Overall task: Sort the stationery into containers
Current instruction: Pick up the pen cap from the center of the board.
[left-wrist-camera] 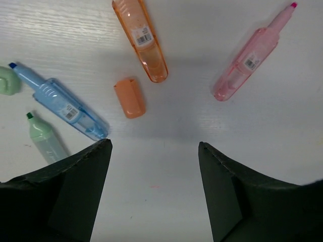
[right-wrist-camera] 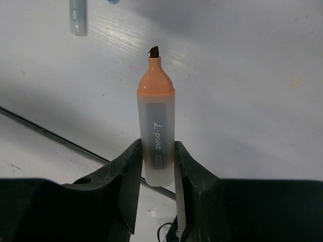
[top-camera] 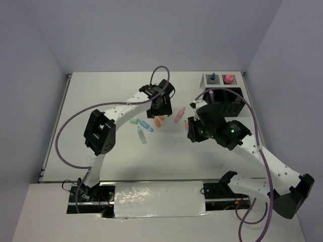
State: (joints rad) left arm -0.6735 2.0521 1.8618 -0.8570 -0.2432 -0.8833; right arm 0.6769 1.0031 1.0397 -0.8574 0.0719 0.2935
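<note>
My left gripper (left-wrist-camera: 154, 151) is open and empty, hovering over the loose stationery (top-camera: 160, 105). Under it lie an uncapped orange marker (left-wrist-camera: 140, 38), an orange cap (left-wrist-camera: 129, 97), a pink marker (left-wrist-camera: 252, 58), a blue marker (left-wrist-camera: 60, 103) and a green marker (left-wrist-camera: 45, 141). My right gripper (right-wrist-camera: 157, 151) is shut on a frosted orange-tipped marker (right-wrist-camera: 156, 121), held off the table with its tip pointing away from me. In the top view this gripper (top-camera: 192, 131) is left of the black slatted organiser (top-camera: 228, 103). The white mesh tray (top-camera: 206, 80) holds a blue-capped bottle (top-camera: 213, 77) and a pink item (top-camera: 229, 78).
In the top view the pink marker (top-camera: 179, 115), blue marker (top-camera: 145, 125), a green piece (top-camera: 133, 121) and a pale marker (top-camera: 142, 135) lie mid-table between the arms. The containers stand at the back right, near the table's right edge. Purple cables loop over both arms.
</note>
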